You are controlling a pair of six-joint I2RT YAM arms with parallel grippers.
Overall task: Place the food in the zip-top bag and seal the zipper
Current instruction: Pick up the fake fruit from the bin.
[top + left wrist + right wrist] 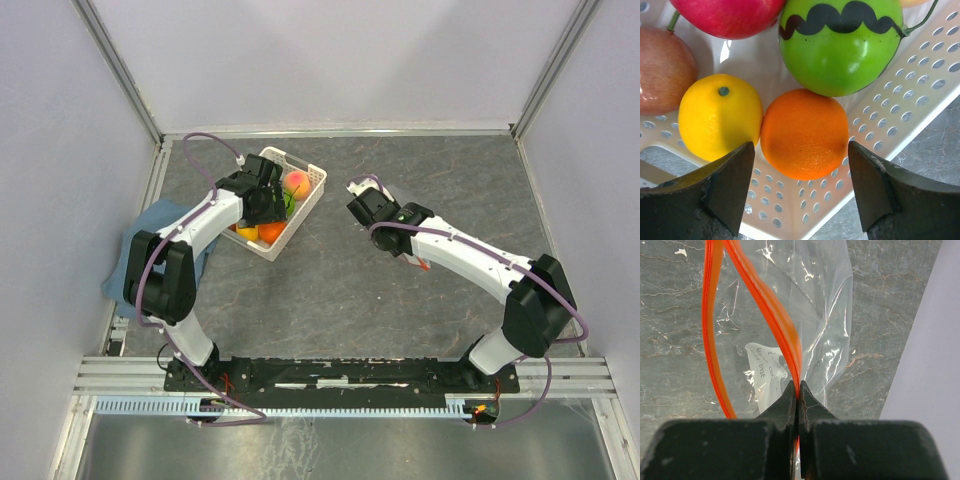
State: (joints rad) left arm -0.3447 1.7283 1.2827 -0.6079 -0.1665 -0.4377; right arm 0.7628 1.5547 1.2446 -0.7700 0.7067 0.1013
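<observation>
- Left pincer (800,160): jaws stand wide, one finger to each side of the round orange plastic toy fruit (805,132). Nothing is gripped. Whether the fingertips touch the fruit cannot be told.
- That orange fruit lies in a corner of the white perforated plastic basket (920,95). It touches the yellow plastic lemon (720,117) and sits just below the green round plastic fruit with a black moustache mark (840,47).
- The red plastic apple (730,15) and a dull pink-brown round fruit (660,70) also lie in the basket, at the top and left edges of the left wrist view.
- Right pincer (798,392): jaws fully closed, pinching one side of the thin red-orange zipper strip (770,310) of the clear flimsy plastic zip-top bag (830,315).
- The strip's other side bows away from the pinched one, so the bag's mouth stands open.
- The bag extends away from the right pincer over the grey marbled worktop (670,340).
- Overhead, the basket sits left of centre, well apart from the bag. A blue cloth (140,240) lies at the worktop's left edge.
</observation>
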